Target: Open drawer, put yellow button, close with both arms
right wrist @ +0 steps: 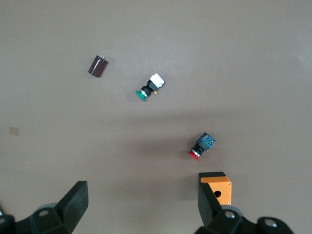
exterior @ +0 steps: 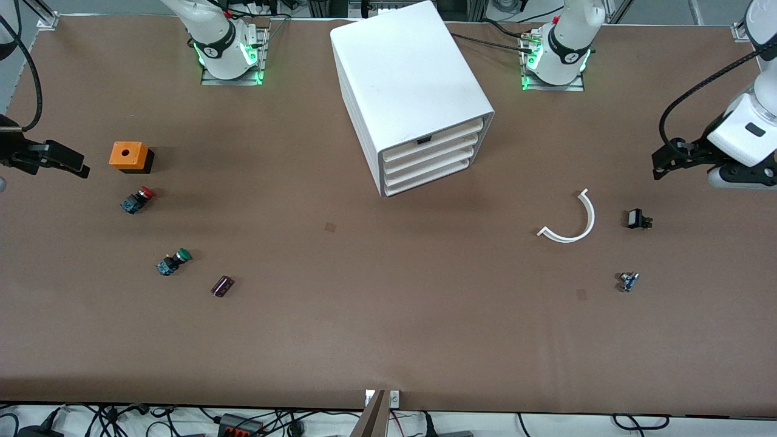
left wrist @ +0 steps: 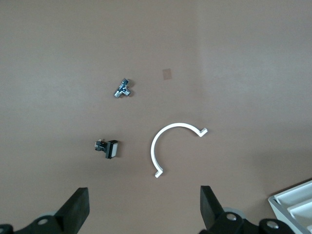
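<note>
The white cabinet (exterior: 407,73) stands mid-table between the arm bases. Its top drawer (exterior: 438,135) is shut, flush with the three below it. No yellow button shows in any view. My left gripper (exterior: 658,165) hangs open and empty over the left arm's end of the table; its wrist view (left wrist: 144,204) shows bare table between the jaws. My right gripper (exterior: 76,165) hangs open and empty over the right arm's end, beside an orange box (exterior: 128,156); its wrist view (right wrist: 141,200) shows that box (right wrist: 219,187) by one finger.
A red-capped button (exterior: 137,199), a green-capped button (exterior: 173,261) and a dark cylinder (exterior: 222,286) lie near the right arm's end. A white plastic arc (exterior: 573,218), a small black part (exterior: 637,219) and a small metal part (exterior: 629,281) lie near the left arm's end.
</note>
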You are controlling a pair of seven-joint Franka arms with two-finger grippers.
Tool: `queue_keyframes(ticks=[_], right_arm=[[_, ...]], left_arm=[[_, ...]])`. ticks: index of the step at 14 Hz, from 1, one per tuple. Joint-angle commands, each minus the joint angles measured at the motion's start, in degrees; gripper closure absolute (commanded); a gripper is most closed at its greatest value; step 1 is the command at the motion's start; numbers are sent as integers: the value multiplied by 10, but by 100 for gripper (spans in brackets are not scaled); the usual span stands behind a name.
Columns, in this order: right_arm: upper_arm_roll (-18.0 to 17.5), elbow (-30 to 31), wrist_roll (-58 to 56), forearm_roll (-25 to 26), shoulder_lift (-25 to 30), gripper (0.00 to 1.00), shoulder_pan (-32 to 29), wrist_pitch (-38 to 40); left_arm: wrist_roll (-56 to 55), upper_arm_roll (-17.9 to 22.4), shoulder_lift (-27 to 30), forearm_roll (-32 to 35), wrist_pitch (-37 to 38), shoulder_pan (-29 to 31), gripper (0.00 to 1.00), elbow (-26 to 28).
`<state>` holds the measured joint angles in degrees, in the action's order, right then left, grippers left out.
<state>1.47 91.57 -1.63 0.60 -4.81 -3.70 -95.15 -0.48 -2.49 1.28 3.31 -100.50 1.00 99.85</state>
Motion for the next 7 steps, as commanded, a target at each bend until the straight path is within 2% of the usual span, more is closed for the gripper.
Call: queue_keyframes(ticks=[1, 7], right_arm=[[-3, 18, -13, 5, 17, 0, -3, 0], [-3, 23, -15, 10, 17, 0, -4, -3]], left_arm=[[-8, 11, 15, -32, 30, -11, 0, -5], [85, 16, 4, -29, 33, -4, 0, -9]])
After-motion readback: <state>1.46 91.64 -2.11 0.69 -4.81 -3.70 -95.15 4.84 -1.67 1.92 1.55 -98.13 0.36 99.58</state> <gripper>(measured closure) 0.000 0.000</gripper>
